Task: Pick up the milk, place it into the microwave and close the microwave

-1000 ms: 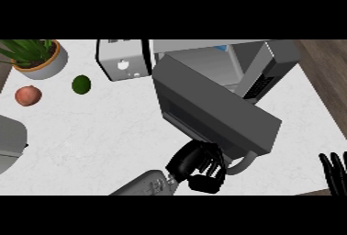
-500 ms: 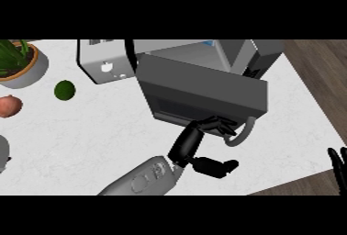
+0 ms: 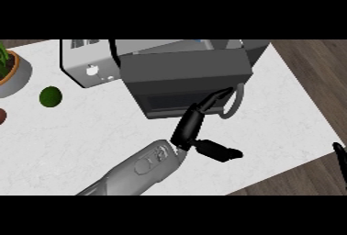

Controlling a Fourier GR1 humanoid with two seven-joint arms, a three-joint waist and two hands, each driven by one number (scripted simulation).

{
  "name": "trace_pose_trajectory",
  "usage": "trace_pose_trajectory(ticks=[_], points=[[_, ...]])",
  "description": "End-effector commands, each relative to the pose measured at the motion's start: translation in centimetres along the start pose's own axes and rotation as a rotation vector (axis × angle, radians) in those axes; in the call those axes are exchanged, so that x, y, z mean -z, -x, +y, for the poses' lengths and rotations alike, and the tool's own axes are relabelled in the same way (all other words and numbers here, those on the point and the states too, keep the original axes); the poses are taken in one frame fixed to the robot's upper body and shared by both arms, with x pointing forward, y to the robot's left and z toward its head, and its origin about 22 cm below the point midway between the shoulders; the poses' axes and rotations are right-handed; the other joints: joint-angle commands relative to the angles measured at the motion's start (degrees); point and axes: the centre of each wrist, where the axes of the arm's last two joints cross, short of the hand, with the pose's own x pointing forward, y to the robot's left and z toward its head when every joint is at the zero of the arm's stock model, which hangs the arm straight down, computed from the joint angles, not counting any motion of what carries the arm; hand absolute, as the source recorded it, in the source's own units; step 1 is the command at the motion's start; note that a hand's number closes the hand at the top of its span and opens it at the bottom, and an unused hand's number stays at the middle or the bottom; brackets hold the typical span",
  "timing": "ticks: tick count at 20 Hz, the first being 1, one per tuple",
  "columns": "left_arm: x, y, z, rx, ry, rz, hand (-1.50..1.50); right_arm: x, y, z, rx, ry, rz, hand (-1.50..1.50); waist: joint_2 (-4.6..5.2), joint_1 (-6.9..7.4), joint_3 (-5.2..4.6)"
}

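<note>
Microwave (image 3: pixel 183 78) door pressed by left hand (image 3: pixel 196 121), fingers straight; no readable writing

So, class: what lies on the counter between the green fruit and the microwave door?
In the head view, white counter and a box-like appliance with an apple mark lie between the green fruit and the microwave door.

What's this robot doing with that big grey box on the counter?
It is shutting a grey microwave on the white counter. The left hand has straight fingers pressed against the microwave's dark door, near its curved handle; the door looks nearly closed. The right hand rests at the right edge. No milk shows.
</note>
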Motion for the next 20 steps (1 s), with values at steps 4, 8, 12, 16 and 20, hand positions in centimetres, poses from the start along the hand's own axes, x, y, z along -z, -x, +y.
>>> trace_pose_trajectory(ticks=[4, 8, 12, 16, 20], points=[[2.1, -0.6, 0.7, 0.008, -0.059, -0.023, -1.5, 1.2, -0.7, -0.3, 0.045, -0.056, -0.02, -1.5, 0.61, -2.45, 0.1], [3.0, -0.8, 1.1, 0.014, -0.084, -0.035, -1.5, 2.0, -0.9, -0.3, 0.059, -0.077, -0.043, -1.5, 1.12, -3.18, 0.12], [3.8, -0.9, 1.4, 0.018, -0.099, -0.036, -1.5, 2.4, -1.3, -0.5, 0.075, -0.111, -0.043, -1.5, 1.31, -4.61, 0.19], [4.7, -1.4, 1.6, 0.02, -0.116, -0.047, -1.5, 3.2, -1.8, -1.0, 0.061, -0.122, -0.041, -1.5, 1.45, -4.92, 0.15], [4.8, -1.1, 1.7, 0.03, -0.13, -0.055, -1.5, 3.6, -1.9, -0.9, 0.077, -0.132, -0.049, -1.5, 1.71, -5.49, 0.15]])
